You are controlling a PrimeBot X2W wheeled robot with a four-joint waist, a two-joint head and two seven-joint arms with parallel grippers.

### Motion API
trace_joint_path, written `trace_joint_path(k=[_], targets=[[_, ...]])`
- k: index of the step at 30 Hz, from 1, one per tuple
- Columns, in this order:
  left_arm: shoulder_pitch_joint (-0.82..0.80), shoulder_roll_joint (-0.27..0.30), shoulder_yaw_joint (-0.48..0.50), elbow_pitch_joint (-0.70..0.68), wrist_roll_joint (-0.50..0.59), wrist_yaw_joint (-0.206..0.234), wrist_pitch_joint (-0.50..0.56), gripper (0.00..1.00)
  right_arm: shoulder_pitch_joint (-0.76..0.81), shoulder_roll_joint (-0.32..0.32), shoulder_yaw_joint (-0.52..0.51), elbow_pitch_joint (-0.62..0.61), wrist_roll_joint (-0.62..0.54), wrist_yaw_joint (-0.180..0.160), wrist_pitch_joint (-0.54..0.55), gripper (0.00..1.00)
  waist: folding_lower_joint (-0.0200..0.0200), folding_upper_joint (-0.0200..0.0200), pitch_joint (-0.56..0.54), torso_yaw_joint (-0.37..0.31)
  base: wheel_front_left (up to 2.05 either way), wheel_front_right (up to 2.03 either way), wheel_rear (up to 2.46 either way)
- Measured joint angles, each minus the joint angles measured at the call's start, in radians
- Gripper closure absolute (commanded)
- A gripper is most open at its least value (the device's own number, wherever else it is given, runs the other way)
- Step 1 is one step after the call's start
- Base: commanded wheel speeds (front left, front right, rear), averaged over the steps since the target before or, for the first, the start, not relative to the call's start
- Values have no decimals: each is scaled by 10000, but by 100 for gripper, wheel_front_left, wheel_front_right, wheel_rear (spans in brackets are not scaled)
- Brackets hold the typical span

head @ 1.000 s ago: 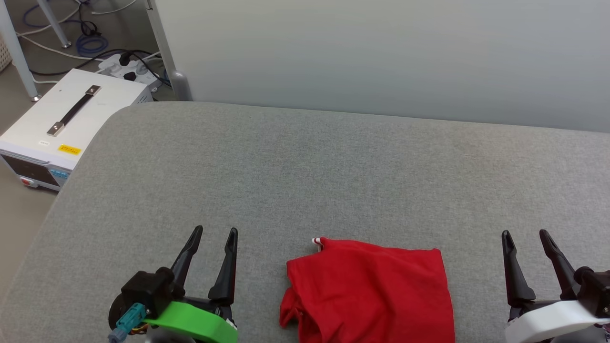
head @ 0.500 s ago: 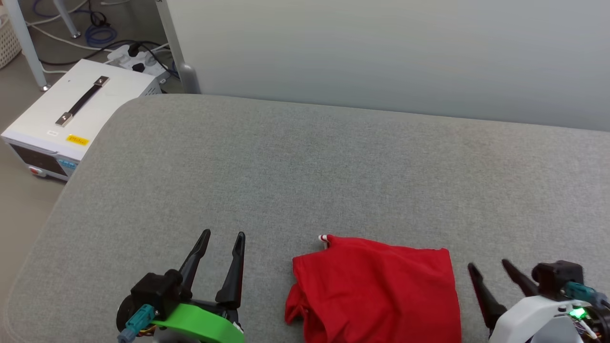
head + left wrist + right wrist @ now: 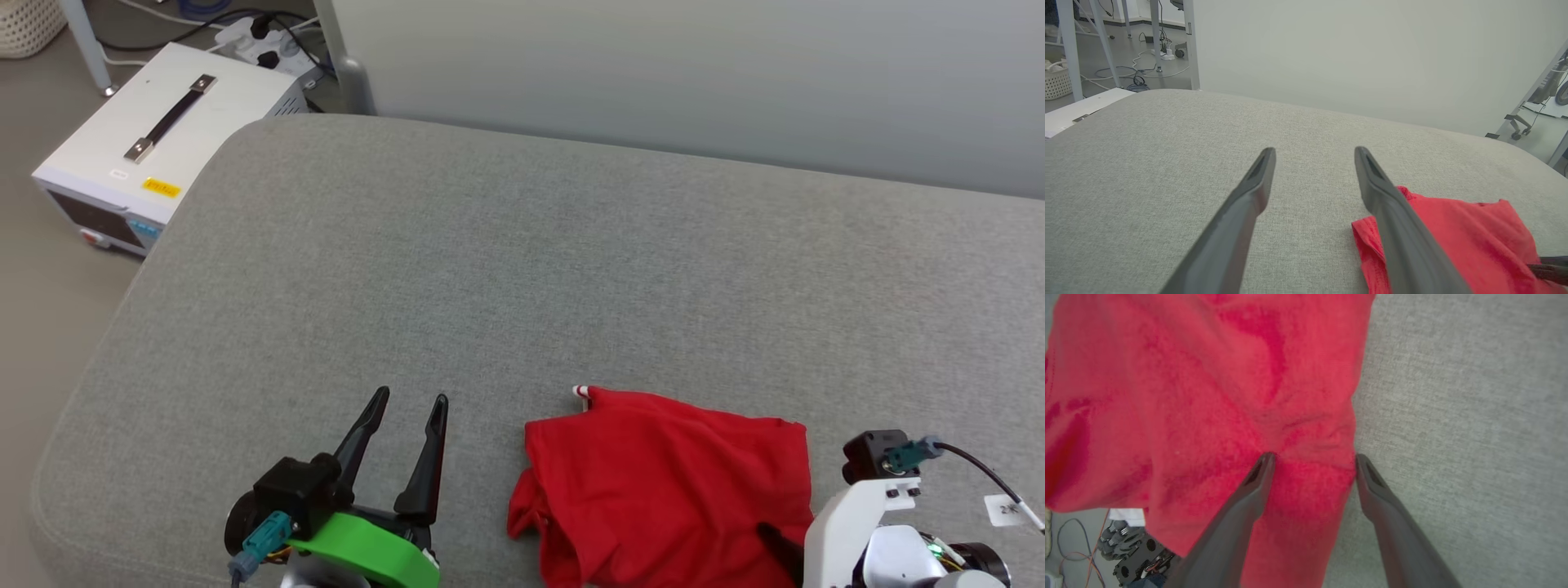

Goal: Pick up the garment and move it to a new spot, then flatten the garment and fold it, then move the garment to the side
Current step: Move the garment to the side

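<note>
The garment [image 3: 665, 482] is a rumpled red bundle at the near edge of the grey padded surface [image 3: 490, 269], with a bit of red-and-white trim [image 3: 581, 392] at its far left corner. No lettering shows. My left gripper [image 3: 408, 404] stands open just left of the garment [image 3: 1453, 232], its fingers empty and apart from the cloth [image 3: 1312, 153]. My right gripper [image 3: 1314, 457] points down at the garment's [image 3: 1208, 396] right edge, open, with one finger over the cloth and the other at its border. Its white wrist [image 3: 857, 523] sits at the garment's near right corner.
A white box with a black handle [image 3: 155, 139] stands on the floor off the surface's far left corner, beside a power strip and cables [image 3: 261, 33]. A pale wall panel [image 3: 653, 73] runs behind the surface. The garment hangs slightly over the near edge.
The right gripper has swung from pointing forward, right of the garment, to pointing down over its right edge. The head camera shifted. The left gripper keeps its pose.
</note>
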Motion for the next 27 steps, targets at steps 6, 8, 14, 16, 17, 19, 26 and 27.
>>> trace_joint_path(k=[6,8,14,16,17,19,26,27], targets=[[-236,2,-44,50,-15,0,0,0,-334,173,138,483,-36,0,382,0,0,0,332,272,0,0,0],[-286,0,-58,58,-15,0,0,0,-360,169,209,660,-58,0,483,0,0,0,429,348,0,0,0],[-358,0,31,151,-17,0,0,0,-524,31,698,819,-69,2,190,100,0,0,545,416,0,0,0],[-357,-2,48,161,-17,0,0,0,-586,-176,880,744,-105,4,-8,100,0,0,473,326,0,0,0],[-356,-4,31,159,-17,0,0,0,-633,-247,955,685,-113,4,-58,100,0,0,443,278,0,0,0],[-350,6,19,167,-56,0,0,0,-685,-414,1172,514,-113,6,-148,100,0,0,359,149,0,0,0],[-333,8,-81,100,-79,0,0,0,-946,-2013,2251,-456,-198,4,-67,100,0,0,119,-480,0,0,0],[-327,8,-96,63,-79,0,0,0,-1036,-2213,2366,-571,-196,4,10,100,0,0,101,-578,0,0,0]])
